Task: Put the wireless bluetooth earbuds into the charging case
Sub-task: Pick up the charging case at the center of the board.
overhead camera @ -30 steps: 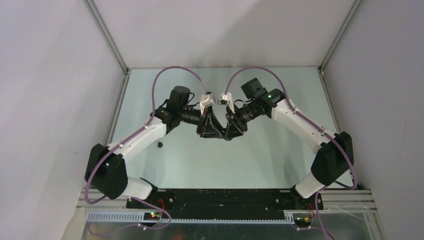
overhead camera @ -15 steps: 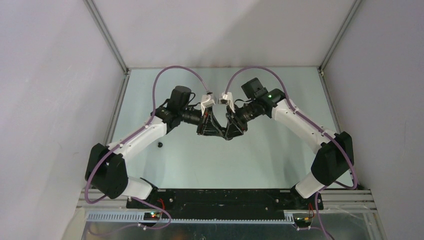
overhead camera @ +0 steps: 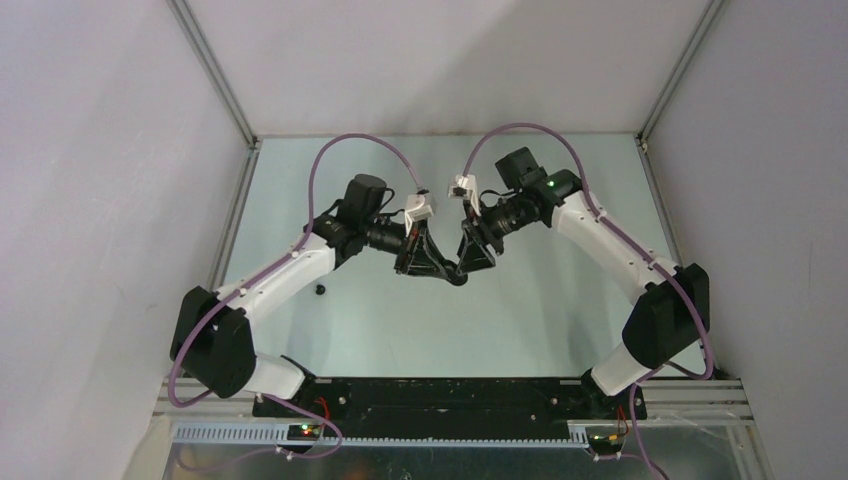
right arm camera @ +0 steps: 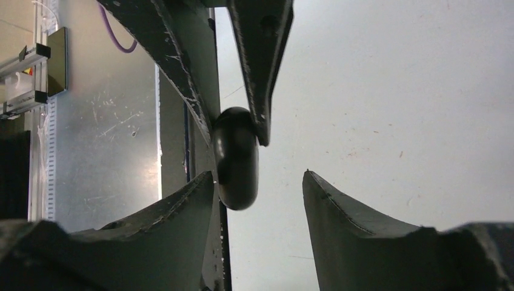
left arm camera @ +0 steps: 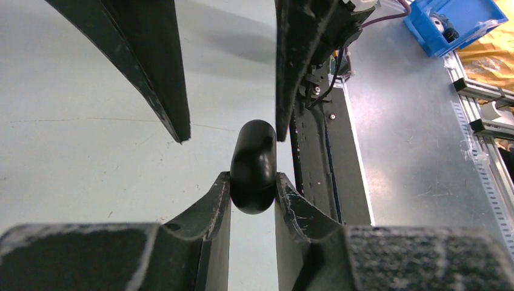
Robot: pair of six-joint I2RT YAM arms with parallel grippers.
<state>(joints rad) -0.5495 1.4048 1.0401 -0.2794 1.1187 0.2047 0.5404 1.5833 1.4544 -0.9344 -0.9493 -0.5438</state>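
Observation:
A black oval charging case point(left arm camera: 253, 167) hangs edge-on above the pale green table point(overhead camera: 540, 300), and its lid looks shut. My left gripper point(left arm camera: 253, 176) is shut on it, a finger pressing each flat side. In the right wrist view the case point(right arm camera: 235, 159) sits close against the left finger point(right arm camera: 182, 221) of my right gripper point(right arm camera: 257, 174), which is open with a wide gap on the other side. From above, both grippers meet at mid-table, left gripper point(overhead camera: 449, 268) and right gripper point(overhead camera: 468, 262). One tiny black earbud point(overhead camera: 320, 289) lies on the table beside the left arm.
Grey enclosure walls with metal corner posts point(overhead camera: 215, 70) close in the table on three sides. The black base plate point(overhead camera: 440, 395) and metal rail run along the near edge. A blue bin point(left arm camera: 451, 24) stands beyond the rail in the left wrist view.
My left gripper has closed tight on the case. My right gripper has opened off it and drawn slightly back to the right. Both wrists have tilted a little.

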